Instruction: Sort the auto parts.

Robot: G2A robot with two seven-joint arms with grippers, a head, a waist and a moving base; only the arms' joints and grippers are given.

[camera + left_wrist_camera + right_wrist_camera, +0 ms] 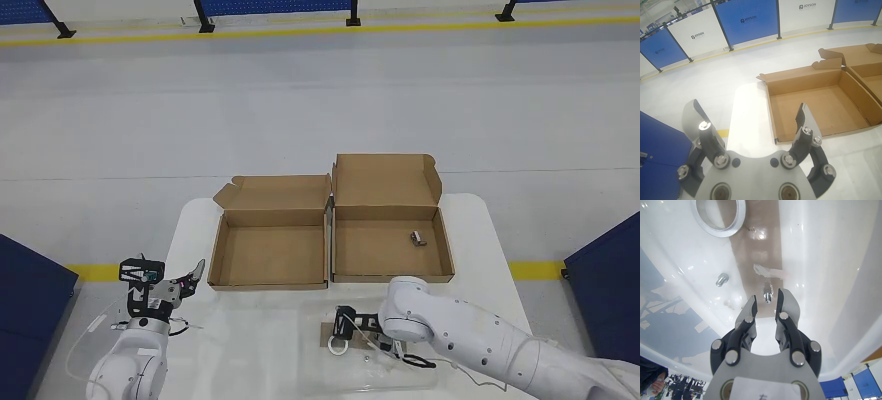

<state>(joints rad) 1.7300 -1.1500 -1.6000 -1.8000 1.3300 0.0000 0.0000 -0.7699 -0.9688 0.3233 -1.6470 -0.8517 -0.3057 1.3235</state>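
Note:
My right gripper (766, 303) is open low over a glossy white tray (819, 256), its fingers on either side of a small silver bolt (767, 296) without touching it. A second bolt (721, 280) lies apart on the tray, and a metal ring (719, 217) sits farther off. In the top view the right gripper (345, 325) is at the table's front middle. My left gripper (749, 109) is open and holds nothing, hovering off the table's front left corner (180, 283). Two open cardboard boxes stand side by side: the left box (270, 250) is bare inside, the right box (390, 245) holds one small part (418, 237).
A scrap of translucent plastic (770, 273) lies on a brown strip just beyond the bolt. The left box's left wall is close to the right of the left gripper. Blue panels stand at both sides of the table (30, 290).

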